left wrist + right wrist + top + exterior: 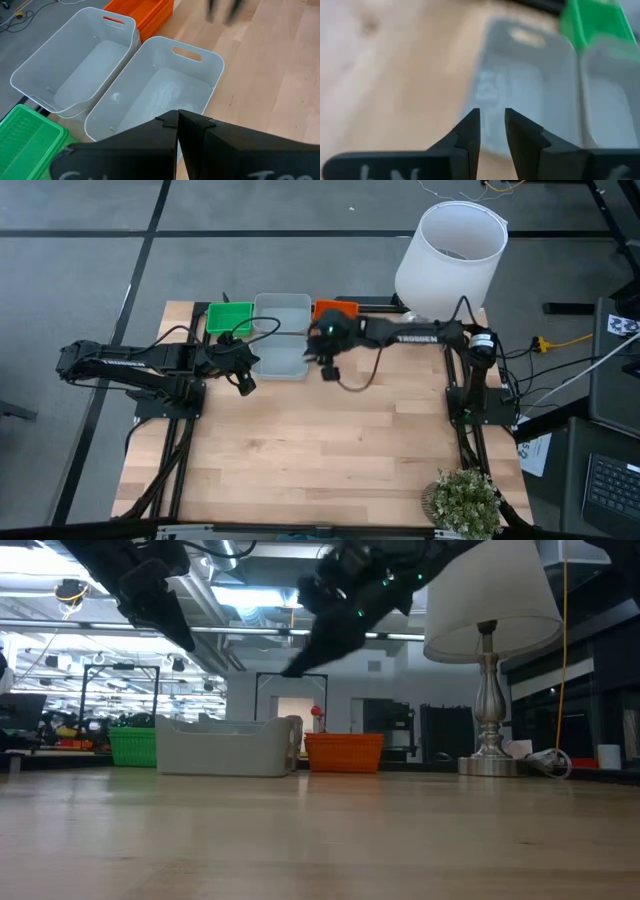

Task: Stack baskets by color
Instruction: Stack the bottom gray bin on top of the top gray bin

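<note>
Far left along the back edge of the wooden surface point(320, 450): sat a green basket point(229, 318), low and ribbed. Just beside it stood two pale grey baskets, a farther grey basket point(75, 62) and a nearer grey basket point(160, 85), side by side and seemingly touching along their long walls. Whether more were nested inside each could not be told. Beyond them, at the right end of the row, sat an orange basket point(147, 15), slatted, close against the grey pair.

Left claw point(243, 385) hovered above the nearer grey basket's edge, fingers pressed together, gripping nothing. Right claw point(329, 370) hung just right of the grey baskets and near the orange one, fingers slightly apart with clear daylight between them, empty.

Judged as light, thin moulded plastic: stiff enough at the rim, likely to flex in the walls, smooth and a bit slippery. Best taken by the flared rim or at the handle slot point(187, 53) cut in each grey short end, pinching one wall rather than spanning the tray.

Off to the right stood a white lamp point(450, 255) on a metal base, and a potted plant point(466, 502) at the near corner.

White lettering on the right arm's forearm read TROSSEN; lettering on the left arm too small to read.
</note>
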Robot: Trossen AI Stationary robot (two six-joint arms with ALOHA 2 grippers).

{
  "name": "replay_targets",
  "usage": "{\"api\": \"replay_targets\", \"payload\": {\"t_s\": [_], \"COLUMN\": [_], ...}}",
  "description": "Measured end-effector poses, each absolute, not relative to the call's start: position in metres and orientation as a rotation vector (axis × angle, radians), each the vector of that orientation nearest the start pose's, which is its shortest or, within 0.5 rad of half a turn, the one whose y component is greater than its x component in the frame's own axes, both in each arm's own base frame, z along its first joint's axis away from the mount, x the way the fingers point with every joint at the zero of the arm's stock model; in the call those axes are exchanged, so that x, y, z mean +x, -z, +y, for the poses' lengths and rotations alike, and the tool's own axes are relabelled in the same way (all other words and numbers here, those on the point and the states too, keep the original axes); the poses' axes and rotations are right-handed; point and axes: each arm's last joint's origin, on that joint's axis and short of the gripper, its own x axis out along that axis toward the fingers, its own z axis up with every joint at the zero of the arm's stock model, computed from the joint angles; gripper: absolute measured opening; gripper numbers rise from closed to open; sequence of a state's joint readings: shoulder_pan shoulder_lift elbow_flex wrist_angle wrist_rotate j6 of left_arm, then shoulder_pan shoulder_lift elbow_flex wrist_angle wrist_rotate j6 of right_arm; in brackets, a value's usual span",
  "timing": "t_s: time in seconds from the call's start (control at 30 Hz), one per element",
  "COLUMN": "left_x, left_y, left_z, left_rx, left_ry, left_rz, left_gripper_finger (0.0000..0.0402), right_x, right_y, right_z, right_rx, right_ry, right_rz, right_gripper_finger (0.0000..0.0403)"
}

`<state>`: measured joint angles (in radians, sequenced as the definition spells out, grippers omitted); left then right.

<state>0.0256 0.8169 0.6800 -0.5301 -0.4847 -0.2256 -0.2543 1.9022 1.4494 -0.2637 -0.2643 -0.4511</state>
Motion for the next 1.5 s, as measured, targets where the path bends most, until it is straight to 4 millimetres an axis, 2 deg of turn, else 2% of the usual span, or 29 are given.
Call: {"api": "replay_targets", "payload": {"t_s": [0.1, 0.23, 0.4, 0.47, 0.53, 0.63, 0.7, 0.8, 0.9, 1.03, 1.17, 1.33, 1.5], "left_x": [0.163, 0.163, 0.163, 0.163, 0.165, 0.169, 0.171, 0.177, 0.193, 0.218, 0.236, 0.254, 0.261], "left_y": [-0.264, -0.264, -0.264, -0.264, -0.264, -0.260, -0.258, -0.254, -0.250, -0.241, -0.234, -0.222, -0.198], "left_z": [0.018, 0.018, 0.018, 0.018, 0.018, 0.018, 0.018, 0.018, 0.019, 0.020, 0.027, 0.043, 0.059], "left_rx": [-0.059, -0.060, -0.060, -0.065, -0.078, -0.079, -0.077, -0.077, -0.038, 0.046, 0.035, -0.044, -0.019], "left_ry": [-0.561, -0.562, -0.561, -0.562, -0.566, -0.569, -0.569, -0.572, -0.554, -0.462, -0.380, -0.283, -0.262], "left_rz": [0.596, 0.596, 0.595, 0.592, 0.593, 0.614, 0.625, 0.649, 0.632, 0.618, 0.671, 0.778, 0.953], "left_gripper_finger": [0.0000, 0.0000, 0.0000, 0.0000, 0.0000, 0.0000, 0.0000, 0.0000, 0.0000, 0.0008, 0.0043, 0.0088, 0.0099], "right_x": [0.428, 0.444, 0.459, 0.458, 0.451, 0.425, 0.404, 0.375, 0.352, 0.321, 0.280, 0.227, 0.197], "right_y": [-0.235, -0.235, -0.246, -0.246, -0.249, -0.258, -0.265, -0.271, -0.267, -0.262, -0.255, -0.254, -0.251], "right_z": [-0.070, -0.041, -0.035, -0.036, -0.041, -0.055, -0.066, -0.071, -0.068, -0.057, -0.037, -0.022, -0.013], "right_rx": [-0.327, -0.427, -0.366, -0.342, -0.369, -0.409, -0.347, -0.191, -0.120, -0.067, 0.002, 0.110, 0.184], "right_ry": [-0.132, 0.020, 0.052, 0.056, 0.167, 0.403, 0.508, 0.593, 0.631, 0.647, 0.677, 0.817, 0.770], "right_rz": [0.625, 0.599, 0.653, 0.728, 0.828, 1.021, 1.123, 1.225, 1.282, 1.290, 1.273, 1.087, 0.918], "right_gripper_finger": [0.0090, 0.0090, 0.0090, 0.0090, 0.0090, 0.0090, 0.0090, 0.0090, 0.0090, 0.0090, 0.0090, 0.0090, 0.0090]}}
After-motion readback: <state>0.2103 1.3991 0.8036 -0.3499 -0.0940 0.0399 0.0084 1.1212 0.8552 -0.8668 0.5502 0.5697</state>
